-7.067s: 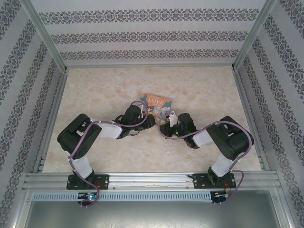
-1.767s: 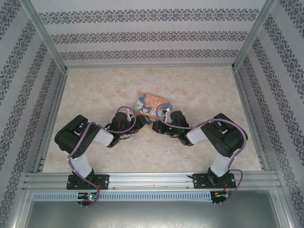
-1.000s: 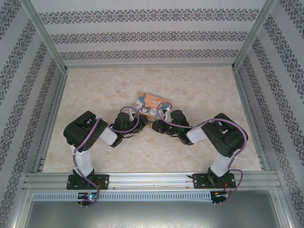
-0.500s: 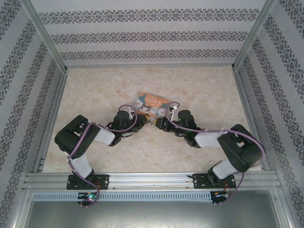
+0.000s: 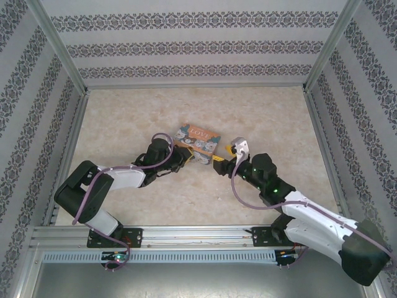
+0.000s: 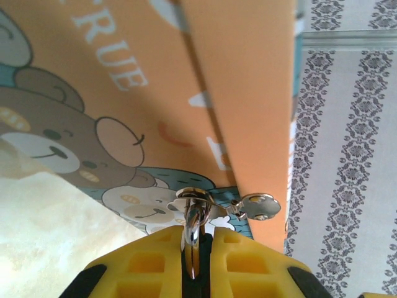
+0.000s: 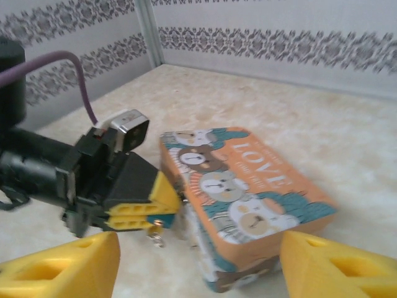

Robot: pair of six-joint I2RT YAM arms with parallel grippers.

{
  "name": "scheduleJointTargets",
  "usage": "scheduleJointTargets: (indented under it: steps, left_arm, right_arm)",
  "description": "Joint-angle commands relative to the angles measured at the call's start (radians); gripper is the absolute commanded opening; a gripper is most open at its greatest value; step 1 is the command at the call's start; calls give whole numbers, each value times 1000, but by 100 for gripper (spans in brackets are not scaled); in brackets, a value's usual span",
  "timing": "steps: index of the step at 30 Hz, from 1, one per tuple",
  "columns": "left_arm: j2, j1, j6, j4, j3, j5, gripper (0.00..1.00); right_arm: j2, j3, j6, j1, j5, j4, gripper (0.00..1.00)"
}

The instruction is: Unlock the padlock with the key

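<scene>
Left wrist view shows you the left gripper (image 6: 197,241), its yellow fingers pinched shut on the body of the tiny padlock (image 6: 192,217). The padlock hangs at the clasp edge of the orange rectangular "LOVE" box with cartoon bears (image 6: 186,93). Your right gripper (image 7: 198,267) gapes wide near the box, holding nothing.

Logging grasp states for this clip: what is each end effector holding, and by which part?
The left end effector is shut on what looks like the padlock, pinching its body beside the LOVE box. The right end effector is open, holding nothing.
</scene>
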Motion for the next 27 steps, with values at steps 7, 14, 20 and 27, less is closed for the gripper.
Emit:
scheduleJointTargets:
  steps: [7, 14, 20, 27]
  left_arm:
    - [-44, -26, -173, -109, 37, 27, 0]
    - [-103, -28, -214, -239, 64, 16, 0]
    - [-127, -28, -228, -470, 147, 31, 0]
    - [-161, -28, -218, -569, 182, 10, 0]
  right_arm:
    - [-11, -29, -496, 37, 86, -69, 98]
    - [82, 31, -642, 74, 18, -72, 98]
    - [188, 90, -793, 125, -4, -82, 91]
    - [314, 187, -864, 170, -12, -110, 67]
